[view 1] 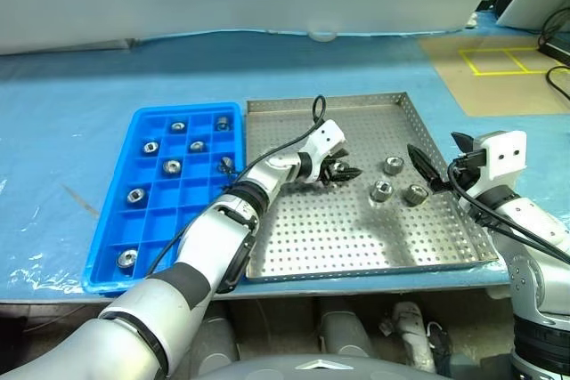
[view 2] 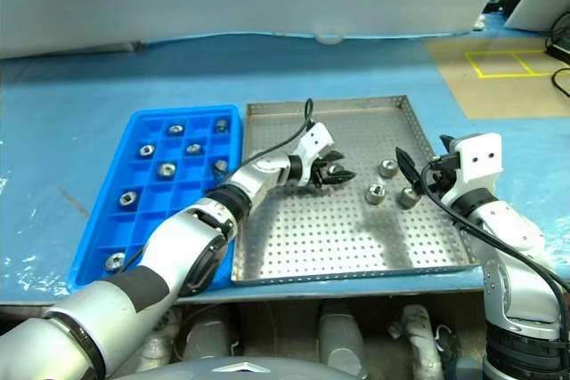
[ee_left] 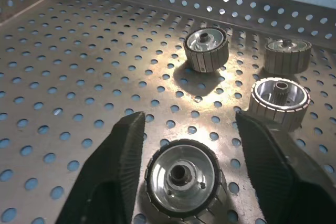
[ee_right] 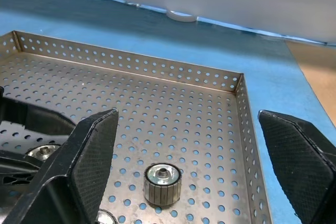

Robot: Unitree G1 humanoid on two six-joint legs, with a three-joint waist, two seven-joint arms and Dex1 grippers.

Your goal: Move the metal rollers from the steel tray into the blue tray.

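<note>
Both sets of jaws stood apart: the left gripper straddled one roller with its fingers not yet touching it, while the right gripper hung wide over the steel tray, seemingly waiting its turn. The blue tray lay just beside the steel one, several compartments already holding rollers. Three more metal rollers sat loose on the perforated floor nearby: short, shiny, ribbed cylinders with dark centre holes.

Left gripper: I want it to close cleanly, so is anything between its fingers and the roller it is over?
Nothing visible. The roller lies on the steel tray between the left gripper's fingers; the other rollers lie beyond.
</note>
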